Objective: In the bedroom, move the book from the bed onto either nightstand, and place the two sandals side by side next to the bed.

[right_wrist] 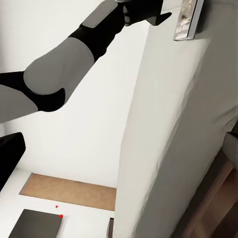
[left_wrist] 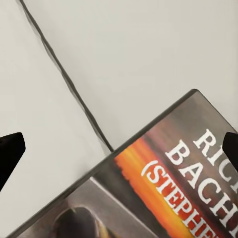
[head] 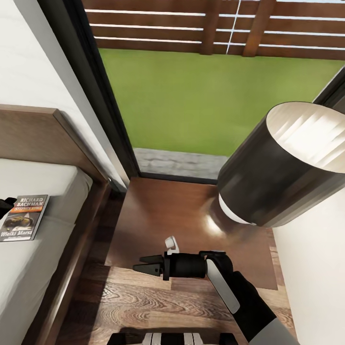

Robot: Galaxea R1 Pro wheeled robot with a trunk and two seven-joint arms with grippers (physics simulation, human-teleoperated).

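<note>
1. Bed (head: pixel 43 239): one. Dark wooden frame, pale mattress, soft and yielding under a press.
2. Nightstand (head: pixel 163 215): one, glossy reddish-brown, between the bed and the wall, beneath a lamp shade (head: pixel 282 167). Its top is bare wood, the likely place for the book.
3. Book (head: pixel 23 216): one thin paperback, lying flat on the mattress near the headboard. Judged light, slightly flexible, slick-covered; best pinched across a free edge.
4. Left gripper (left_wrist: pixel 119 148): one, fingers spread wide over the book's corner, nothing held.
5. Right gripper (head: pixel 143 265): one, over the nightstand's front edge, jaws apart and empty.
</note>
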